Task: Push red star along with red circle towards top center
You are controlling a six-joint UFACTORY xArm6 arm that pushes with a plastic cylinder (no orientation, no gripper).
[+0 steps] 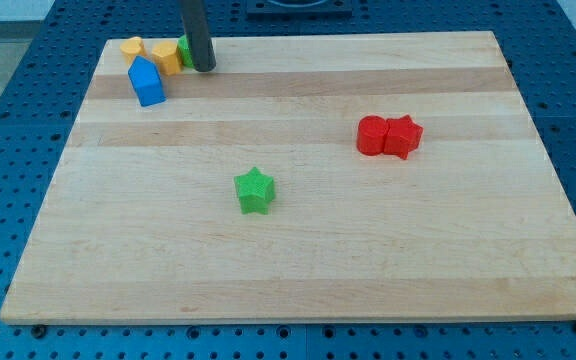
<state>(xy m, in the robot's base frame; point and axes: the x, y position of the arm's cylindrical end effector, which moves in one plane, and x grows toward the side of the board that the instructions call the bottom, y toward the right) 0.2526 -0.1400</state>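
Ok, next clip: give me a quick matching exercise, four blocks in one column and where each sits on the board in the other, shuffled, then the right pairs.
Blocks:
1. green star
2. blue block
3. red star
4. red circle

Places:
A. touching the red circle, on its right in the view
B. alone near the board's middle
C. top left corner, below the yellow blocks
D. touching the red star, on its left in the view

Pairs: 1-B, 2-C, 3-A, 4-D

My tip rests by the top left cluster.
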